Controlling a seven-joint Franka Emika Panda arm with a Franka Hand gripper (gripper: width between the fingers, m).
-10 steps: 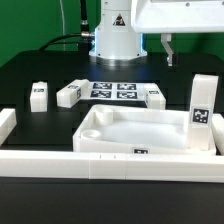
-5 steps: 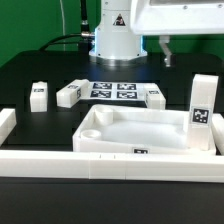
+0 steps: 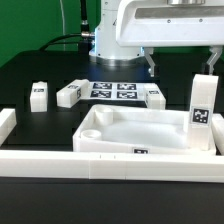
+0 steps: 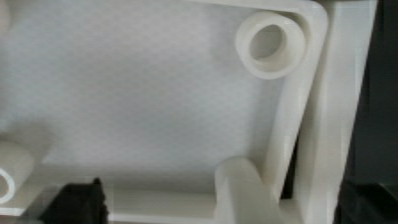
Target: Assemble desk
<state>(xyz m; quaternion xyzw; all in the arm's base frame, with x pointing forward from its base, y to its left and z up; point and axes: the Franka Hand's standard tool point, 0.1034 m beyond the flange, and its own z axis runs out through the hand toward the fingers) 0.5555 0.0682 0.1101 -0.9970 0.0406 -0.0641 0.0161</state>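
On the exterior view's left, a leg (image 3: 38, 96) lies on its side on the black table (image 3: 40, 70). It is behind the border rail (image 3: 60, 160), which runs along the front and is cut off at the picture's right edge. Next, a second leg (image 3: 70, 94) lies on its side by the marker board (image 3: 112, 90) — touching or only just beside it, I cannot tell. A third leg (image 3: 154, 97) lies at the board's other end.

The tabletop (image 3: 105, 140) sits hollow side up just behind the rail, with a round socket (image 3: 96, 130) in its near corner. At its near corner on the exterior view's right, a tall leg (image 3: 201, 108) stands upright; the rim hides its foot.

Above the tabletop's far side hangs the gripper (image 3: 182, 66), its body cut off by the picture's top edge. Its two dark fingers stand wide apart with nothing between them.

The wrist view is close and blurred: the tabletop's floor (image 4: 143, 90), a round socket (image 4: 267, 47), the raised rim — and a dark shape (image 4: 77, 200) at the picture's edge, too cropped to name.
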